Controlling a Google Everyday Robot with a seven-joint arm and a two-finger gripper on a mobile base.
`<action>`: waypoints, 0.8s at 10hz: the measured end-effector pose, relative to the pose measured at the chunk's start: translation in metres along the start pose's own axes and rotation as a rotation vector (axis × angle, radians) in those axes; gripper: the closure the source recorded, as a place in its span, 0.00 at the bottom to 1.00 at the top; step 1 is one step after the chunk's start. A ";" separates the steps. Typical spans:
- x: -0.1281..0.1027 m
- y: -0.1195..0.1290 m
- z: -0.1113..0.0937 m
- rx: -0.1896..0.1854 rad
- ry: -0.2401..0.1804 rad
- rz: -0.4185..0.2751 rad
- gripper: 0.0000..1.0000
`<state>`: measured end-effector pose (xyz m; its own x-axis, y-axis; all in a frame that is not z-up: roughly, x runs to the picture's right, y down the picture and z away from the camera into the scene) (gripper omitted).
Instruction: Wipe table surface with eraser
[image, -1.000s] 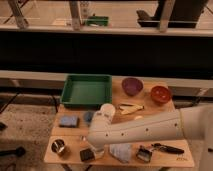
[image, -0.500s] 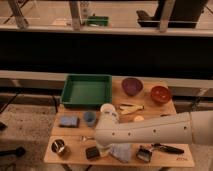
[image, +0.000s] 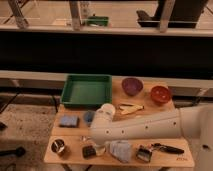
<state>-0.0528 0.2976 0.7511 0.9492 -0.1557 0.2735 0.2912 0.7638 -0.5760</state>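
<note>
Looks early in the wiping: arm (image: 150, 127) stretched across the table (image: 165, 107), gripper (image: 94, 144) down at the front edge just over the dark eraser (image: 89, 151), grip hidden, so cannot tell; most of the surface seemingly left. Counted, one green tray (image: 86, 90), two bowls, purple (image: 132, 85) and red (image: 160, 94), one crumpled cloth (image: 120, 150), one blue sponge (image: 68, 121), one metal cup (image: 59, 146).

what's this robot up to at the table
A white robot arm reaches in from the right across a small wooden table. Its end effector is low at the front edge, beside a small dark block, probably the eraser, and a crumpled grey cloth. A green tray, a purple bowl and a red bowl sit along the back.
</note>
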 end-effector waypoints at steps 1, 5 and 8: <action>-0.007 -0.003 0.001 0.002 -0.003 -0.011 0.96; -0.026 -0.007 0.005 0.006 -0.018 -0.046 0.96; -0.029 0.004 0.004 -0.005 -0.019 -0.062 0.96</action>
<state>-0.0798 0.3074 0.7443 0.9269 -0.1910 0.3232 0.3502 0.7499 -0.5613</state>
